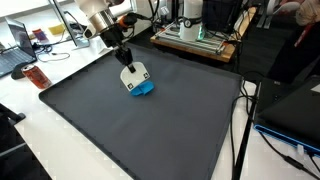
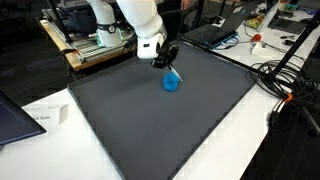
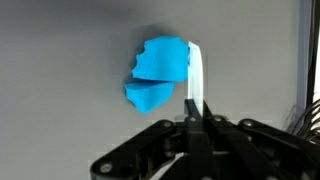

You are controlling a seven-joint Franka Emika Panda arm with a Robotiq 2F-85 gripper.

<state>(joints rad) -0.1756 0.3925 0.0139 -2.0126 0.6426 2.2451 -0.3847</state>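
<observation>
A small blue object [image 3: 158, 72] with a separate flat white piece beside it rests on the dark grey mat [image 1: 150, 130]. It shows in both exterior views [image 1: 143, 87] [image 2: 171, 82]. My gripper [image 3: 196, 118] hangs just above it, with its fingers shut on the upper end of the flat white piece. In both exterior views the gripper [image 1: 125, 60] [image 2: 166, 63] points down over the far part of the mat. The blue object touches the mat. The underside of the object is hidden.
Equipment on a wooden board [image 1: 195, 38] stands behind the mat. A red object [image 1: 38, 77] and a laptop [image 1: 22, 50] lie beside the mat. Cables [image 2: 285, 80] and a tripod leg [image 2: 295, 50] are at one edge, and a laptop [image 2: 12, 118] at another.
</observation>
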